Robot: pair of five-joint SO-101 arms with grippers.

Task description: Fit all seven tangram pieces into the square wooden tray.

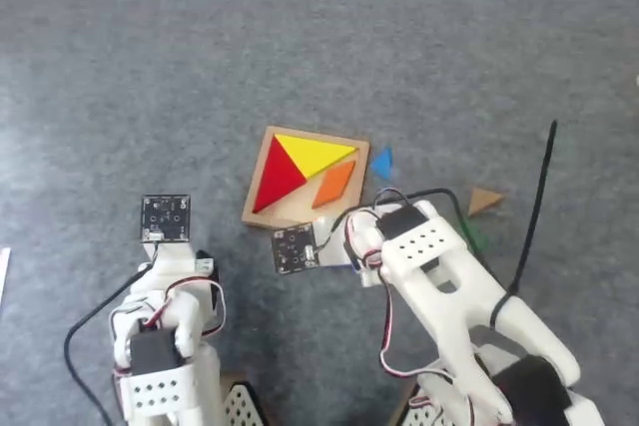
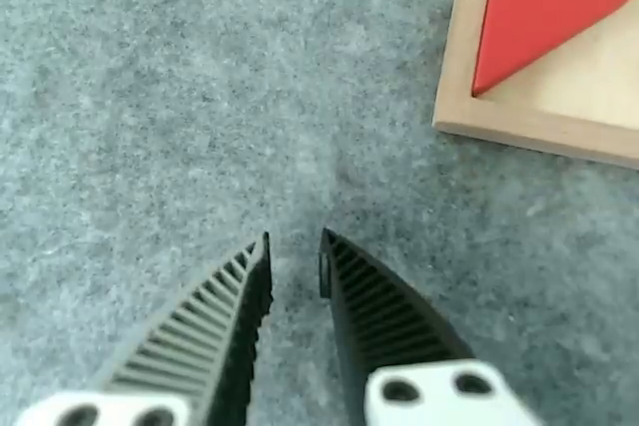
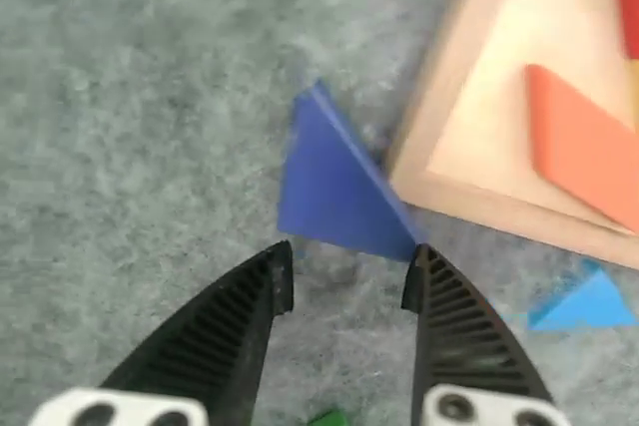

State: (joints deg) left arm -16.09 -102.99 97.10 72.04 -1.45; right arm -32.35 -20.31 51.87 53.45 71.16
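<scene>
Right gripper [image 3: 351,276] hangs low over the grey felt [image 3: 120,97] with its jaws parted partway and a dark blue triangle between them. Its tips hold the triangle [image 3: 334,192] at two corners. Left gripper [image 2: 295,256] is parted only a sliver and holds nothing. It is above bare felt, near one corner of the square wooden tray [image 2: 539,135].

From where I stand, the felt covers the whole table. The right arm [image 1: 449,286] stretches forward from the near edge, and its wrist ends at the tray's near right corner. The left arm [image 1: 160,346] is tucked back on the near left, apart from the tray.

The tray lies in the middle of the table, turned at an angle. Three pieces lie inside it. A large red triangle [image 1: 275,179] fills the left part and a large yellow triangle [image 1: 315,154] the far part, and the two meet along one edge. An orange parallelogram [image 1: 335,185] sits beside them, with bare wood on the near side.

Outside the tray, the dark blue triangle is held in the right gripper near the outer wall; I cannot tell whether it touches. A tan triangle [image 1: 484,201] rests well off to the right. A small light blue triangle [image 1: 381,162] sits just beside the tray's right corner. A green piece [image 1: 472,238] pokes out from under the right arm, its shape hidden.
</scene>
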